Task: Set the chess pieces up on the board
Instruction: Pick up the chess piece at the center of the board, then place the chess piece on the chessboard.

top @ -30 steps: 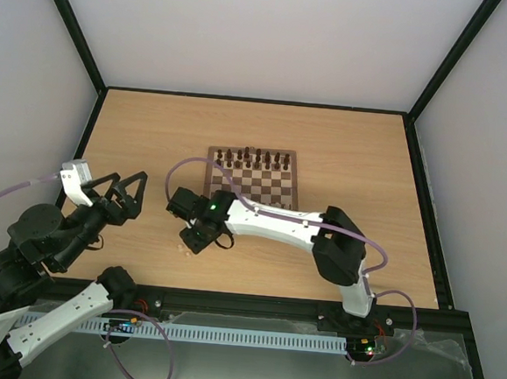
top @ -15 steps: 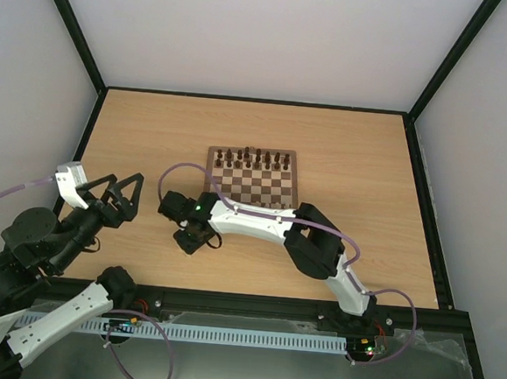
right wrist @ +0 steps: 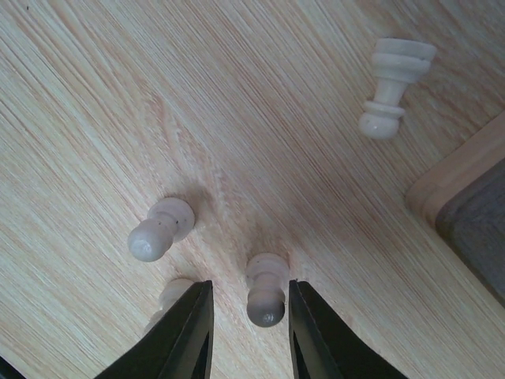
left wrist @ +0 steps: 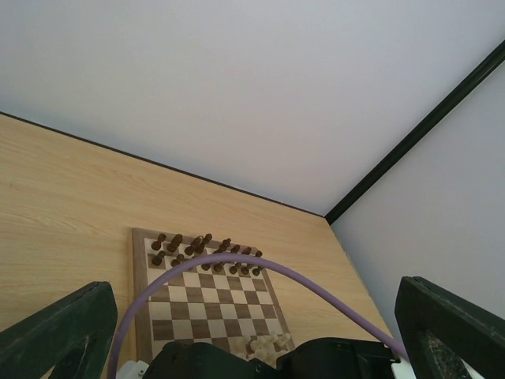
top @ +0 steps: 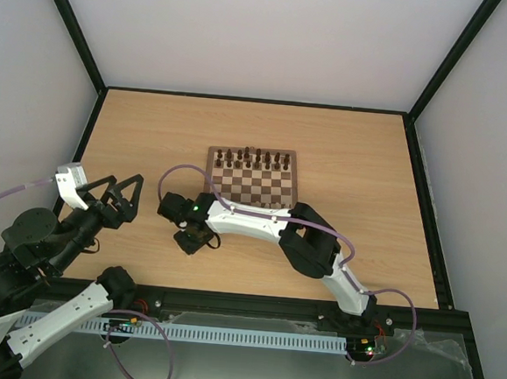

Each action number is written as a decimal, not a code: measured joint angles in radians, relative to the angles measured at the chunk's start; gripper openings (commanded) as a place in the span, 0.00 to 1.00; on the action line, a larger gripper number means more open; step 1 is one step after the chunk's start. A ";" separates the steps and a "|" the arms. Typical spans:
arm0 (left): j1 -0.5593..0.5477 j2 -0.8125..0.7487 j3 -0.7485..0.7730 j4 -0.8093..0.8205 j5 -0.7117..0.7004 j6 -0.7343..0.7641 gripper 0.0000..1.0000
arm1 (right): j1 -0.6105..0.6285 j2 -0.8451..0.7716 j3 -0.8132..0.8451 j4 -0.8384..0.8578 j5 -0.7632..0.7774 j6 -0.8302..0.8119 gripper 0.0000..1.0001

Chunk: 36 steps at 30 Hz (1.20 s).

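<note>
Between the fingers of the right claw [right wrist: 248,335] a pale pawn [right wrist: 266,288] now stands on the table [right wrist: 95,95], not yet pinched: the jaws are part open with a sliver of gap on either side of it, and they hold nothing. Over the last second this arm has swung leftward, away from the board [top: 253,177], and settled over a small cluster of pale chess pieces off the board's near left corner. Just left of the claw a second pawn [right wrist: 160,229] stands free. A third pawn [right wrist: 170,294] is half hidden behind the left finger, and a fourth piece [right wrist: 392,87] lies well ahead and to the right. The shift reads as the end of an approach, so closing on the straddled pawn looks like the next step. The dark men [top: 243,160] already fill the board's far rows. The left claw [top: 121,194] has drawn back a little and hangs wide open and empty, well to the left of the right one
</note>
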 measured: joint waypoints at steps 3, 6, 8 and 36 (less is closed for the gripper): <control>0.000 0.000 0.000 0.000 0.000 0.000 0.99 | -0.002 0.004 0.006 -0.001 0.003 -0.002 0.19; 0.000 0.000 0.000 0.000 0.000 0.000 0.99 | -0.003 0.006 0.007 -0.002 0.004 -0.004 0.17; 0.000 0.000 0.000 0.000 0.000 0.000 0.99 | -0.005 0.009 0.008 -0.002 0.004 -0.005 0.17; 0.000 0.000 0.000 0.000 -0.001 0.000 0.99 | -0.198 -0.068 0.091 -0.032 0.022 -0.035 0.10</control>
